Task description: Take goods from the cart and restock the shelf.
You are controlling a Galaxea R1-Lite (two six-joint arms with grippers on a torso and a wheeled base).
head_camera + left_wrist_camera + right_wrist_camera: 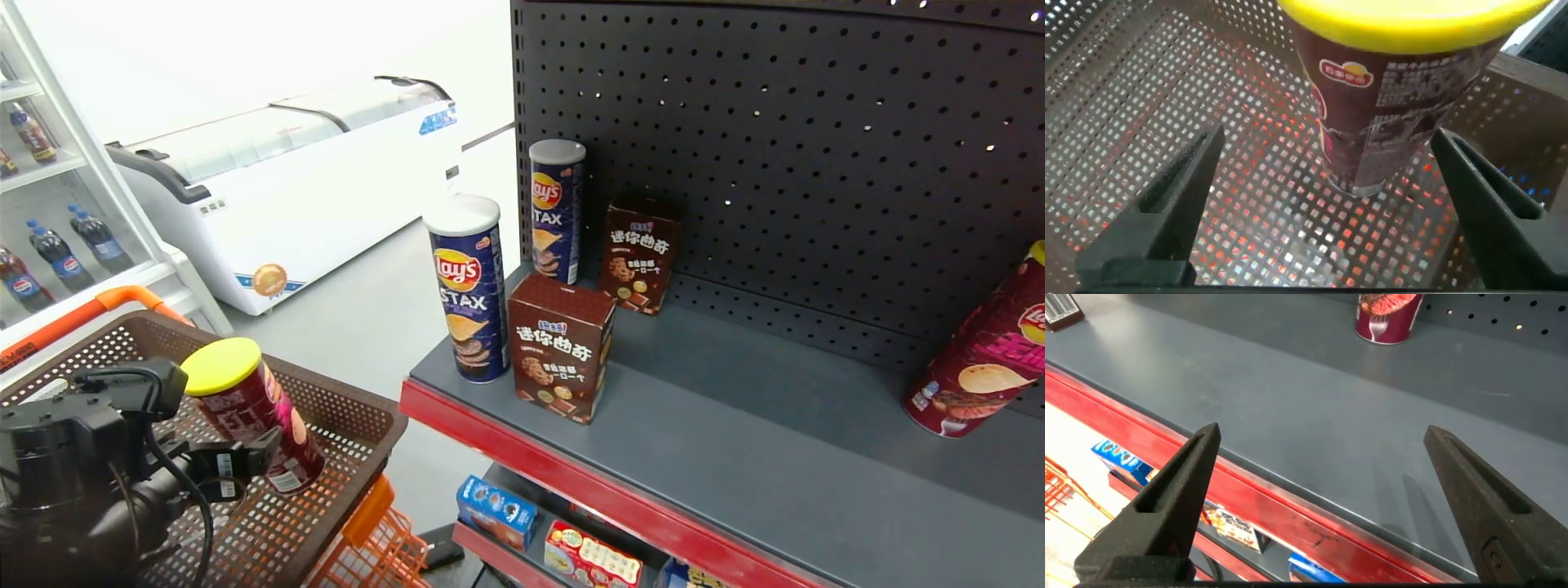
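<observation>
A maroon chip can with a yellow lid (249,408) stands upright on the floor of the brown cart basket (359,420). My left gripper (237,445) is down in the basket, open, with the maroon can (1372,90) between its fingers and a little beyond their tips; no contact is visible. My left gripper (1327,139) holds nothing. My right gripper (1323,434) hovers open and empty over the front of the grey shelf (1372,400). On the shelf (735,441) stand two blue chip cans (469,286), two brown cookie boxes (562,347) and another maroon can (984,351), which looks tilted.
A black pegboard (775,122) backs the shelf, whose front edge is a red strip (571,482). A lower shelf holds snack packets (498,510). A white chest freezer (310,180) and a drinks fridge (49,245) stand behind the cart. Bare shelf lies between the boxes and the right can.
</observation>
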